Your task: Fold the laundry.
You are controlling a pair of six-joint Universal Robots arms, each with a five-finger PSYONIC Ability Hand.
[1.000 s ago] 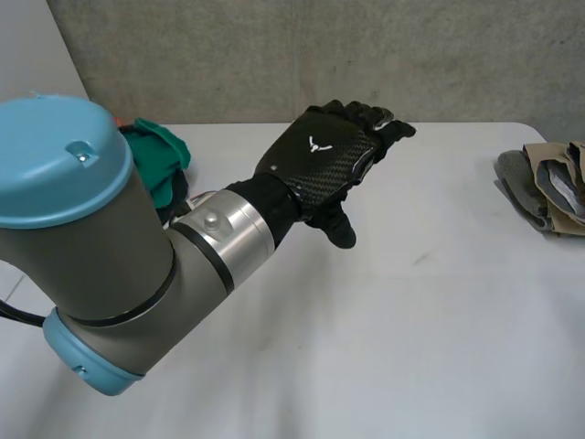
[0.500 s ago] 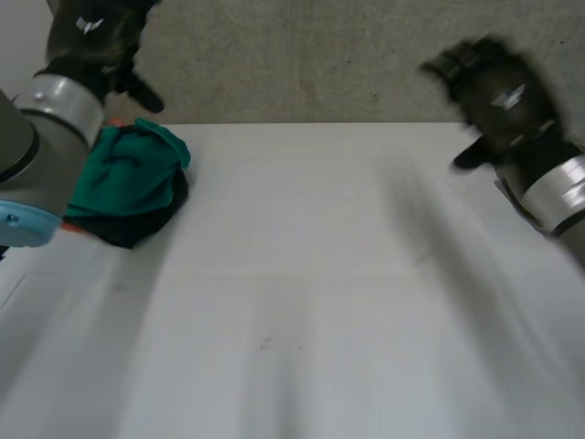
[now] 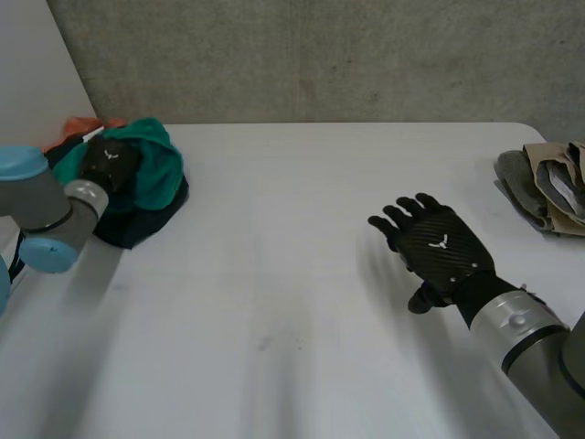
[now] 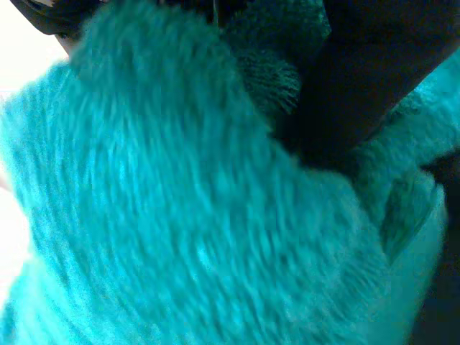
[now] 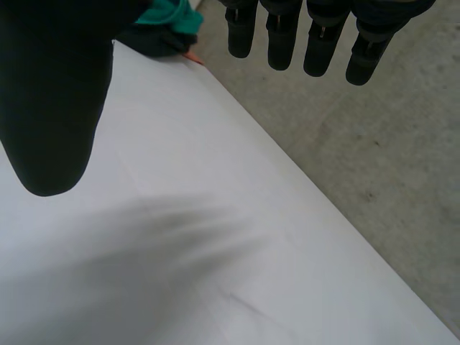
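A pile of laundry lies at the table's far left, with a fuzzy teal cloth (image 3: pixel 155 169) on top of a dark garment (image 3: pixel 137 224). My left hand (image 3: pixel 110 163) is sunk into the teal cloth (image 4: pixel 180 215). In the left wrist view a black finger (image 4: pixel 359 79) digs into the cloth, which bunches against the palm. My right hand (image 3: pixel 437 245) hovers low over the bare table at the right, palm down, fingers (image 5: pixel 287 36) straight and spread, thumb (image 5: pixel 50 108) out, holding nothing.
A stack of folded beige and grey clothes (image 3: pixel 548 187) sits at the table's right edge. An orange cloth (image 3: pixel 78 126) pokes out behind the pile. The white table (image 3: pixel 292 302) ends at a grey wall behind.
The left arm swung from the table's middle out to the pile at the left, and its hand closed into the teal cloth. The right hand came down from the back right to just above the table.
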